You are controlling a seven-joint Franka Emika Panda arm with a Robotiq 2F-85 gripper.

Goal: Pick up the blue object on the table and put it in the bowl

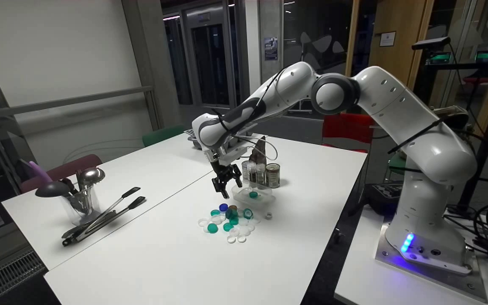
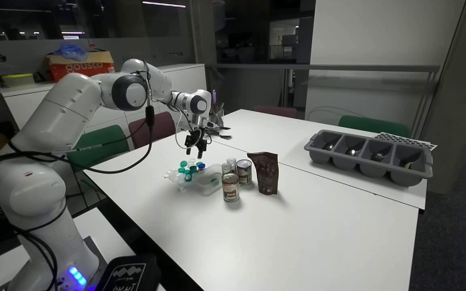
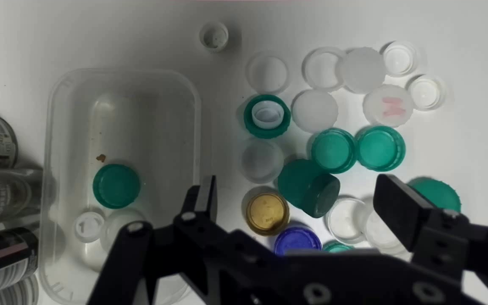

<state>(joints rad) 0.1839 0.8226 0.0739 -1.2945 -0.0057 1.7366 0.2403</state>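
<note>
On the white table (image 1: pixel 269 258), inward from its robot-side edge, lies the blue cap (image 3: pixel 297 238); the gripper (image 3: pixel 296 190), fingers (image 3: pixel 398 209) spread, seems at reaching step, should next descend.

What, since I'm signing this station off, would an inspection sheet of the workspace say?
Surface: white table, seam visible.
Job's things: blue cap, outside the translucent bowl, which holds a green cap and a white cap.
Clutter: loose green caps, pale caps, gold cap, cans, brown pouch, grey compartment tray.
Gripper: open above the table, gripping nothing.
Cables: black cable hangs in a loop from the arm.
Surroundings: red chair and green chair beyond the table's edges.
</note>
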